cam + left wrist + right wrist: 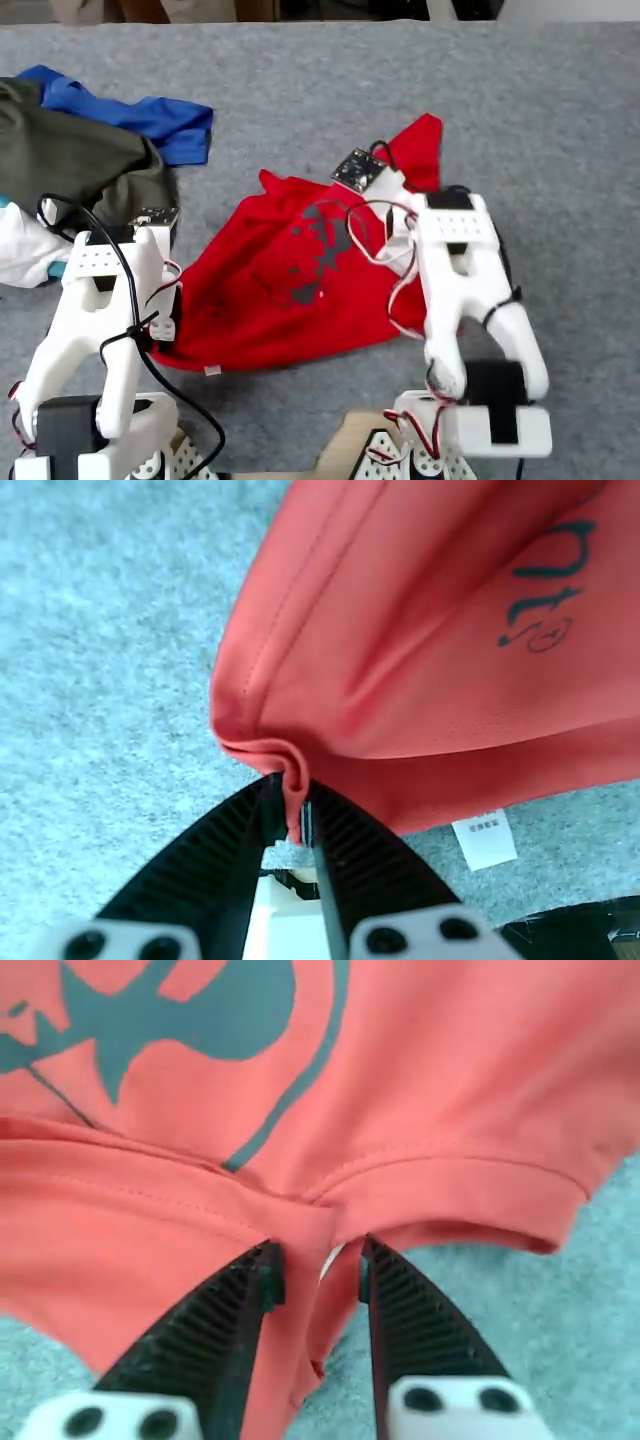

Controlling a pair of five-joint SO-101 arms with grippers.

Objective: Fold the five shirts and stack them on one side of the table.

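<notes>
A red shirt (270, 300) with a dark print lies crumpled across the middle of the grey table (560, 120). My left gripper (168, 315) sits at the shirt's near left corner. In the left wrist view it (290, 815) is shut on a small fold of the red shirt's (420, 610) hem. My right gripper (392, 228) is over the shirt's right side, close to the print. In the right wrist view it (315, 1265) stands open, with a ridge of the red shirt (420, 1080) between its fingers.
A pile of other shirts lies at the far left: a blue one (150, 115), an olive one (70, 160) and a white one (20, 250). A white label (485, 838) hangs off the red shirt's hem. Bare table lies to the right and behind.
</notes>
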